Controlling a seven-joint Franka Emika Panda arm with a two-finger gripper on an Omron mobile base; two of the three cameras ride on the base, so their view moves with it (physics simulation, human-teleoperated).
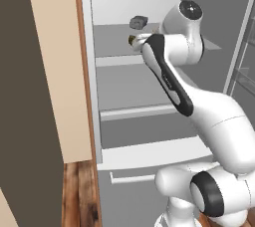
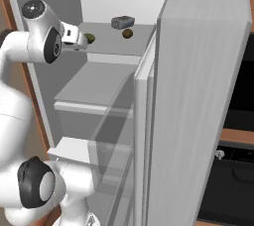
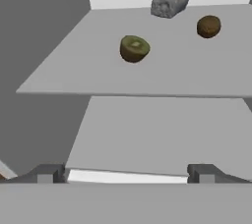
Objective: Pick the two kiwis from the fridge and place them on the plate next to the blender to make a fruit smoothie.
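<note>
- The fridge (image 2: 208,96) stands open, its door swung out to the right in the right base view, pale grey shelves showing inside.
- Both kiwis lie on the top shelf (image 3: 74,70): the greenish kiwi (image 3: 134,48) nearer the front, the brown kiwi (image 3: 208,26) further back and to the right, well apart from each other.
- A grey angular lump (image 3: 170,3) sits at the back of that shelf, between the two fruits and behind them.
- The gripper (image 3: 127,171) is spread wide and holds nothing; its two dark fingertips (image 3: 47,173) stand far apart at the bottom of the hand view.
- The gripper hangs in front of the shelf edge; the greenish kiwi lies ahead of it and a little above, roughly centred between the jaws, not touched.
- In the right base view the hand sits just left of the greenish kiwi (image 2: 90,37).
</note>
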